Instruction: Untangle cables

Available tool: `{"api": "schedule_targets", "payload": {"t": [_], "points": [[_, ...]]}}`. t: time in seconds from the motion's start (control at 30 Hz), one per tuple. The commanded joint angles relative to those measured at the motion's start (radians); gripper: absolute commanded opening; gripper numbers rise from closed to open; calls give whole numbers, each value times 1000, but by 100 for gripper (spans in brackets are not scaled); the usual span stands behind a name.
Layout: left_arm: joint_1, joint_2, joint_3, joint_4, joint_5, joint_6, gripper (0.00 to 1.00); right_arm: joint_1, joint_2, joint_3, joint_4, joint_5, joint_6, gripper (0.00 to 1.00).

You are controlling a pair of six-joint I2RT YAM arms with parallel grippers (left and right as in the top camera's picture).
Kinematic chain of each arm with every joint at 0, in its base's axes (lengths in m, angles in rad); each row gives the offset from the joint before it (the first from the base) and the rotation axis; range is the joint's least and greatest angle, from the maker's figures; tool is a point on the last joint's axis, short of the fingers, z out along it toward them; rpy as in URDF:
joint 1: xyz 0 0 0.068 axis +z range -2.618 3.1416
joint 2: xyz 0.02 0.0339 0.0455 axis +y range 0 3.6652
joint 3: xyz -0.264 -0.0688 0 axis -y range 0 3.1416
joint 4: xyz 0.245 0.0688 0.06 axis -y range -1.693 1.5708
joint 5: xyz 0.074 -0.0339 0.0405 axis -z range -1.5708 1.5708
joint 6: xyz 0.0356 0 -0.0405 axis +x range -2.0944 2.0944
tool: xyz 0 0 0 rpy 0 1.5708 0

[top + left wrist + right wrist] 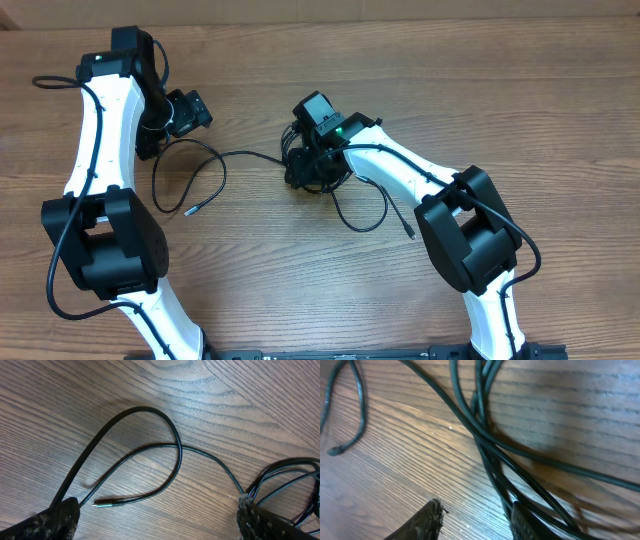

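My left hand (162,522) hangs spread wide above the bench (75,400), over a loose loop of the cables (150,450). The loop's silver plug (102,504) lies on the wood. My right hand (472,520) is partly spread over the tangled bunch mid-bench, with strands running just beside one finger (525,522).

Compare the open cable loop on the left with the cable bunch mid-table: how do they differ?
The loop is one strand lying wide, its plug end free; the bunch is several strands crossing tightly. Overhead, the loop shows almost whole; the right claw covers part of the bunch. Both are thin, black.
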Motion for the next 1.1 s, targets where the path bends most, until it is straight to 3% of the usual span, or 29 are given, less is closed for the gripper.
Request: {"api": "schedule_targets", "payload": {"t": [0.0, 0.3, 0.5, 0.63, 0.73, 0.93, 1.07], "points": [[-7, 10, -1, 0, -7, -21, 100, 19, -16, 0, 54, -95, -32, 43], [-7, 10, -1, 0, -7, -21, 100, 71, -16, 1, 248, 38, -277, 36], [-7, 10, -1, 0, -7, -21, 100, 71, -5, 0, 330, 134, -407, 20], [-7, 10, -1, 0, -7, -21, 100, 71, 40, 0, 399, 135, -428, 16], [-7, 10, -1, 0, -7, -21, 100, 71, 72, 0, 421, 135, -428, 20], [-7, 10, -1, 0, -7, -21, 100, 69, 112, 0, 391, 248, -428, 39], [-6, 10, -1, 0, -7, -21, 100, 69, 112, 0, 310, 256, -526, 45]]}}
